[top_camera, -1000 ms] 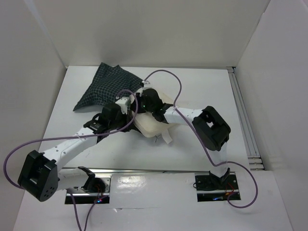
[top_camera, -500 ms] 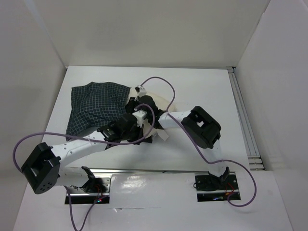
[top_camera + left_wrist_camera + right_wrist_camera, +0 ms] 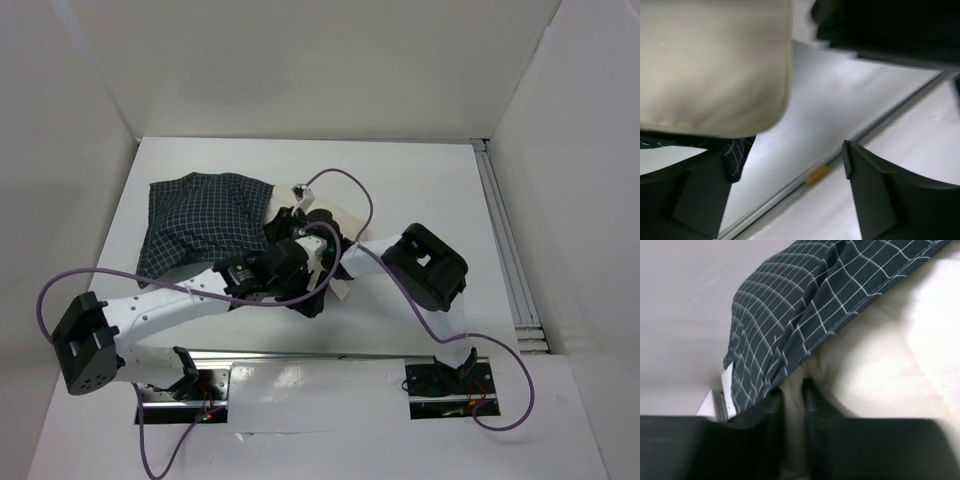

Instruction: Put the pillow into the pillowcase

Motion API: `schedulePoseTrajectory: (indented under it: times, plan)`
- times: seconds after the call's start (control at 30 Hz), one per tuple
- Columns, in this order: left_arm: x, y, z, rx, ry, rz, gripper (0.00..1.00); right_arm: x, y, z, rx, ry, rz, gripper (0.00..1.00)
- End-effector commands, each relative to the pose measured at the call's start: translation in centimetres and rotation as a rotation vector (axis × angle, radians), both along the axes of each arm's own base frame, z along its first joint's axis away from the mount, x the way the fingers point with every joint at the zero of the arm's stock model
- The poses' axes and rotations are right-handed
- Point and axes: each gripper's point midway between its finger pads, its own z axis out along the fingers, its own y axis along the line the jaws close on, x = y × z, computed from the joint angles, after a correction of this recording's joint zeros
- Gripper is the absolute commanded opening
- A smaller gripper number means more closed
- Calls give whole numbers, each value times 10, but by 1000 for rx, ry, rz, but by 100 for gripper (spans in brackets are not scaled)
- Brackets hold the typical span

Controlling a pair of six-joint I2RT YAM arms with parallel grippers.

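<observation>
Nearest, the left gripper [image 3: 790, 165] is seen wide open and empty, just beside the pillow [image 3: 715, 60]. Beyond it, the right gripper [image 3: 792, 400] is easing open on a fold of the pillow at the mouth of the pillowcase [image 3: 205, 225]. The pillow is judged only partly sheathed: its right end is exposed and not yet covered.

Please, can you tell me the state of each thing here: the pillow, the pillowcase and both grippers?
pillow: partly inside the pillowcase, one cream end uncovered.
pillowcase: pulled over part of the pillow, its hem lying across the cream fabric.
left gripper: open, holding nothing.
right gripper: easing open on the pillow, just beside the pillowcase hem.
</observation>
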Motion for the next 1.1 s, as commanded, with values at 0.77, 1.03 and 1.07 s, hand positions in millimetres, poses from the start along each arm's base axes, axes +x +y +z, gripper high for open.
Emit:
schedulePoseTrajectory:
  times: [0.77,1.03,1.07]
  plan:
    - [142,71,143,-66,-183,420,100,33,-143,56,-484,-122,129,100]
    - [251,88,79,148,-52,406,95,61,-190,19,-449,-320,534,100]
    - [259,80,94,136,-60,371,94,57,-188,-5,-420,-225,579,98]
